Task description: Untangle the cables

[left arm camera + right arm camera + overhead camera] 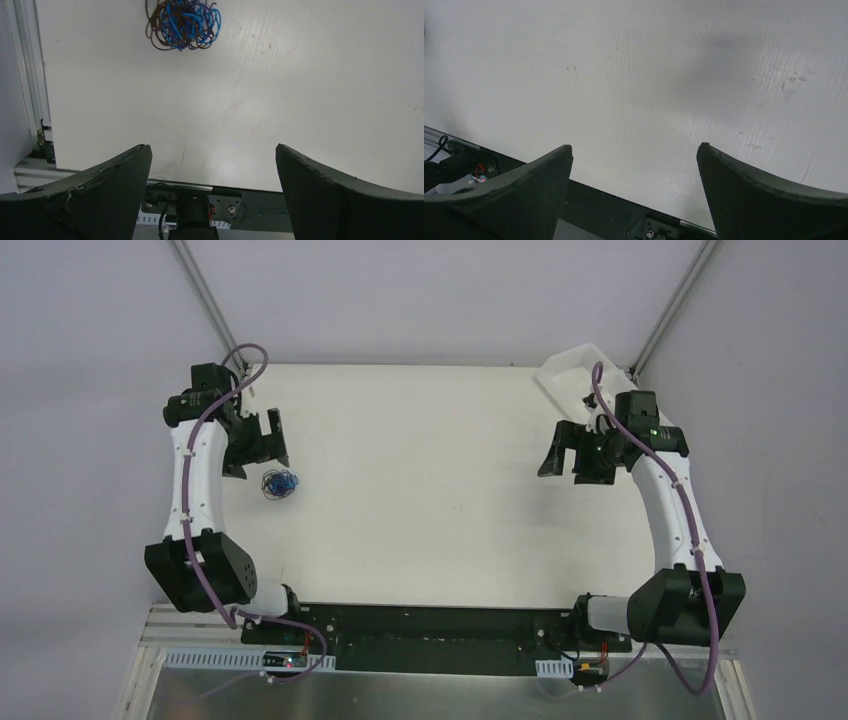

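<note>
Black mounting plate [430, 625] runs along the near edge of my overhead view, with both arm bases bolted to it, left and right. Beyond it lies the white table [430, 500], lightly scuffed and speckled in both wrist views.

On the left side of the table sit the cables [281, 483], bunched into one small knot. My left wrist view shows bright blue loops wound through dark brown ones [183, 24], lying flat on the table and cut off by the upper edge of that view.

Just past the knot hangs the left gripper [257, 455], near it but not touching. Its jaws are spread wide, and I see only bare table between them from the wrist [212, 150].

Across the table, well apart from the knot, the right gripper [568, 465] hangs at about the same depth. Its jaws are also wide apart and hold nothing, with only table between them [634, 147].

Farthest off, a white tray [570, 365] sits tilted at the far right corner of the table, behind the right arm.
</note>
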Robot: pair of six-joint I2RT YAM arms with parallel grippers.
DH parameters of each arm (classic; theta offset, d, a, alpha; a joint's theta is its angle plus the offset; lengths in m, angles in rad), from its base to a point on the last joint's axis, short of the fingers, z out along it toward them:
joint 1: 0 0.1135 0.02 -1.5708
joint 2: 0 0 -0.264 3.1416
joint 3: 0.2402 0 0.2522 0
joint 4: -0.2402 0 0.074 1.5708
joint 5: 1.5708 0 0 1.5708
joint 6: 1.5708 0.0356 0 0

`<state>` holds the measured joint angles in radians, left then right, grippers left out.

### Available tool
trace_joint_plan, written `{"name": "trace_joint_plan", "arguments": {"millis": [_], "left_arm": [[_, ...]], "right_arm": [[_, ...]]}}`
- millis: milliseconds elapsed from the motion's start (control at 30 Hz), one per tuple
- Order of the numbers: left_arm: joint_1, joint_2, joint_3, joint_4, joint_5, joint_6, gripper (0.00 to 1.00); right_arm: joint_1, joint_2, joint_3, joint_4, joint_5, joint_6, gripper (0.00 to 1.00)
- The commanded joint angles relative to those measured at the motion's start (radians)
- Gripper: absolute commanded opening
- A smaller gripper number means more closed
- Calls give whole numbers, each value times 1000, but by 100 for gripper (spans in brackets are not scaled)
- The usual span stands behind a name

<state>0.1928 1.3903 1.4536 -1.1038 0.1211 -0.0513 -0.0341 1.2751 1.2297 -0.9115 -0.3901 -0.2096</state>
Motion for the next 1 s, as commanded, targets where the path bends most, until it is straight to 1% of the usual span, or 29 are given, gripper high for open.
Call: {"name": "trace_joint_plan", "arguments": {"millis": [0, 100, 200, 367, 533, 633, 700, 767, 867, 967], "left_arm": [[100, 81, 106, -19, 31, 101, 99], [129, 172, 113, -20, 35, 165, 99], [154, 262, 111, -7, 71, 192, 99], [168, 406, 124, 61, 90, 190, 99], [168, 531, 140, 127, 141, 176, 99], [167, 594, 136, 156, 144, 172, 94], [168, 629, 136, 176, 147, 171, 87], [168, 657, 137, 187, 179, 169, 76], [166, 651, 106, 186, 265, 161, 46], [157, 568, 36, 189, 395, 148, 15]], "right_arm": [[13, 56, 107, -9, -64, -5, 99], [28, 122, 160, -57, -94, -65, 99], [42, 183, 205, -62, -79, -57, 99], [75, 229, 252, -69, -62, -66, 99], [94, 273, 290, -119, -64, -90, 99], [103, 287, 308, -127, -71, -91, 99], [108, 296, 310, -123, -72, -86, 99], [114, 303, 309, -121, -79, -83, 99], [123, 307, 310, -117, -103, -80, 99], [128, 296, 315, -97, -171, -57, 99]]}}
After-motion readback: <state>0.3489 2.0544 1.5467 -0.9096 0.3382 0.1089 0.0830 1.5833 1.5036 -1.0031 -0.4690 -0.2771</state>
